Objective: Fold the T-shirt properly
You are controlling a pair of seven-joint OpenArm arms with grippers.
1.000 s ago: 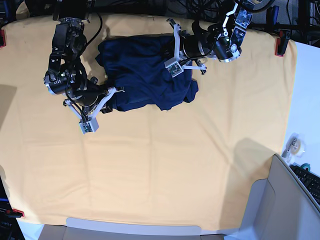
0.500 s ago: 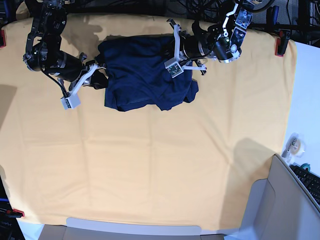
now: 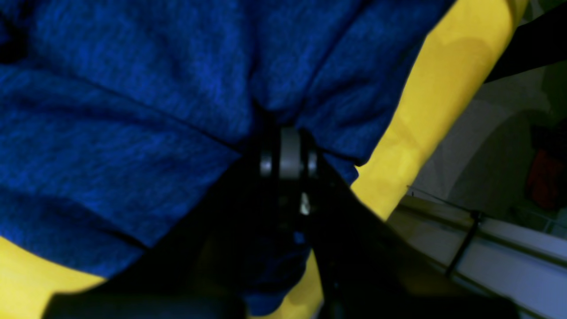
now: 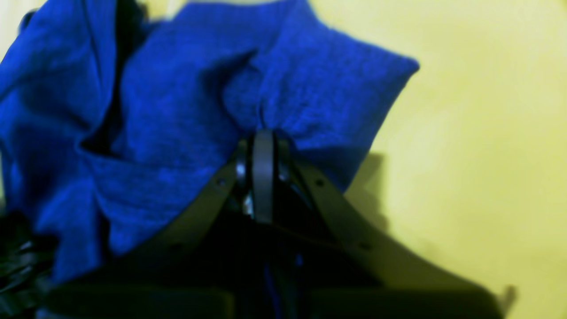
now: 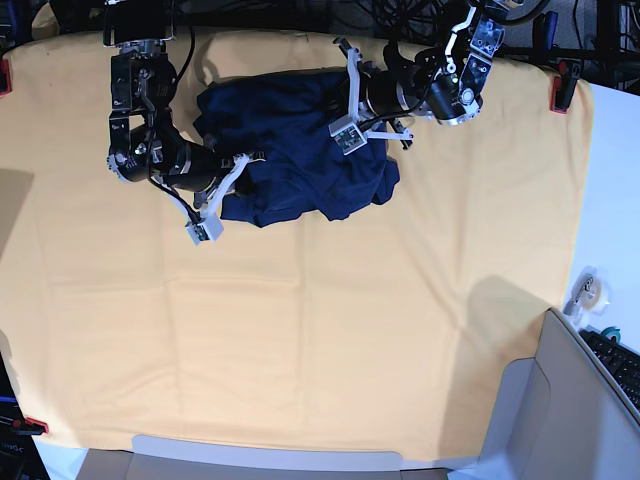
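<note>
The T-shirt (image 5: 295, 150), dark navy and bunched in a rough rectangle, lies on the yellow-orange table cloth (image 5: 320, 330) near the far edge. My right gripper (image 5: 248, 180) is at the shirt's lower left edge. In the right wrist view my right gripper (image 4: 263, 137) is shut on a puckered fold of the T-shirt (image 4: 177, 110). My left gripper (image 5: 335, 100) reaches in over the shirt's upper right part. In the left wrist view my left gripper (image 3: 285, 133) is shut, with gathered cloth of the T-shirt (image 3: 133, 110) pinched at its tips.
Red clamps (image 5: 5, 76) (image 5: 562, 92) hold the cloth at the far corners. To the right, off the cloth, are a tape roll (image 5: 585, 290) and a keyboard (image 5: 620, 362). A grey bin (image 5: 560, 410) stands at the near right corner.
My right arm swung out to the left with the shirt's left edge, then came back in against its lower left corner. The left arm has stayed in place.
</note>
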